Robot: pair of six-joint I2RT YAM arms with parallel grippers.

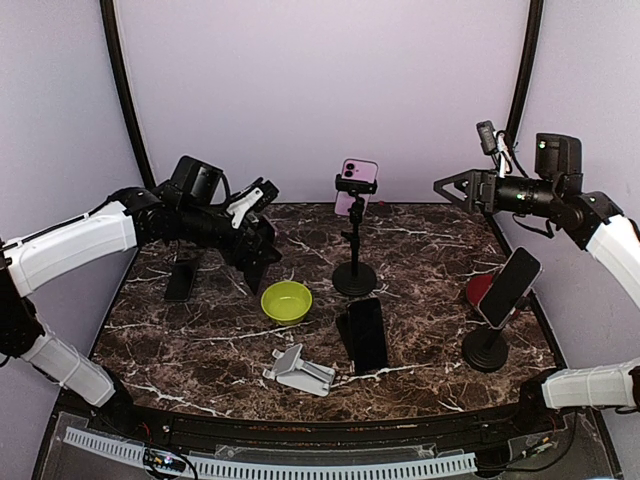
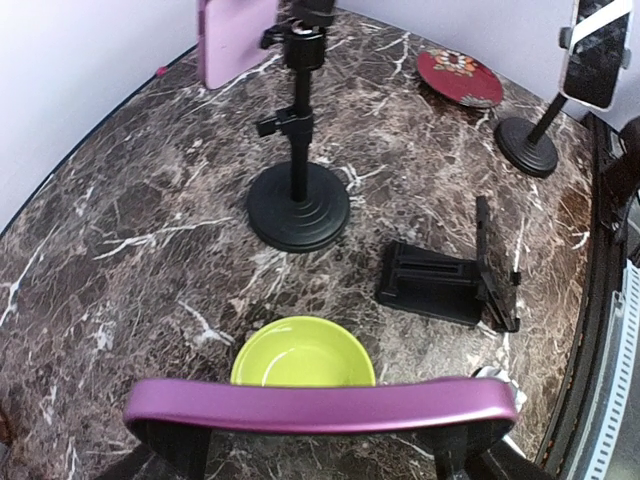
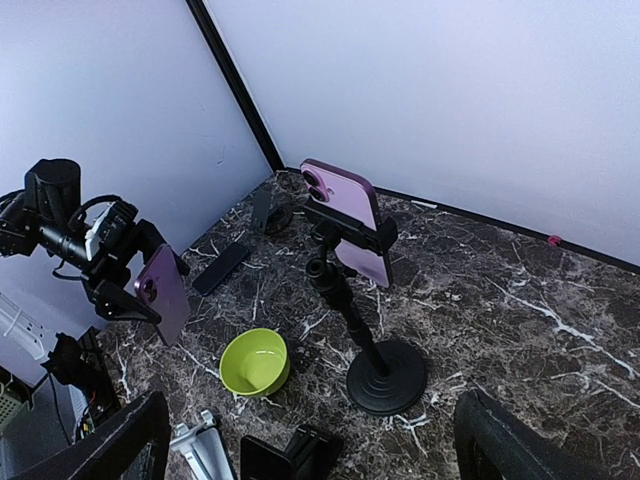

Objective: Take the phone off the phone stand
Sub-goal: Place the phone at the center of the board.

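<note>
Left end effector clamped on purple phone, gripped across its width. Phone is in the air, above and just left of the bowl, clear of the tabletop. Right end effector has fingers apart, nothing between them, raised far right of bowl. Pink phone sits in pole stand behind-right of bowl.

The phone stand is standing at mid-table, the bowl sitting to its front left, a folding stand lying nearer still, and a plate lying at the right.
</note>
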